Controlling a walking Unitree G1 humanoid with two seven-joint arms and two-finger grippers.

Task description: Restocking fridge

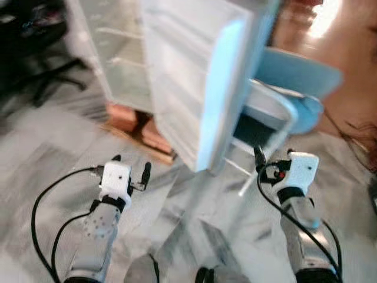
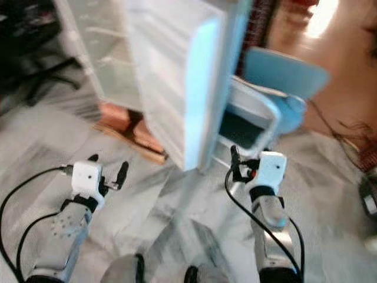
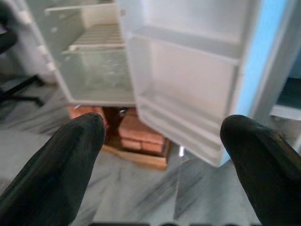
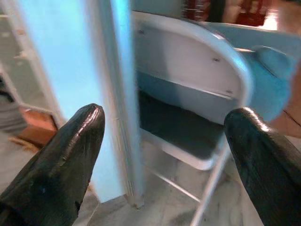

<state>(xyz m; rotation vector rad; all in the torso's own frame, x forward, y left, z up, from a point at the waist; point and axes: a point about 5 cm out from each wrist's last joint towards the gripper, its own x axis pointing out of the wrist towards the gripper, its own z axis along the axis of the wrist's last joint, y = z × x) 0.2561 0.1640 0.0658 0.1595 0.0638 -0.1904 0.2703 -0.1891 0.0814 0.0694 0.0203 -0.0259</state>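
Marble floor (image 1: 53, 147) | fridge door (image 1: 194, 82) ajar (shelves bare); chair (image 1: 277, 112) beside

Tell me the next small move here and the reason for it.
Probably a short step forward toward the fridge. Its door already stands open, showing bare shelves, and it sits on bricks. Both the left gripper and right gripper are open, holding nothing, short of the shelves. A folding chair stands beside the door, so keep left.

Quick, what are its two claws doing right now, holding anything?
Left gripper: jaws open, holding nothing.
Right gripper: jaws open, holding nothing.
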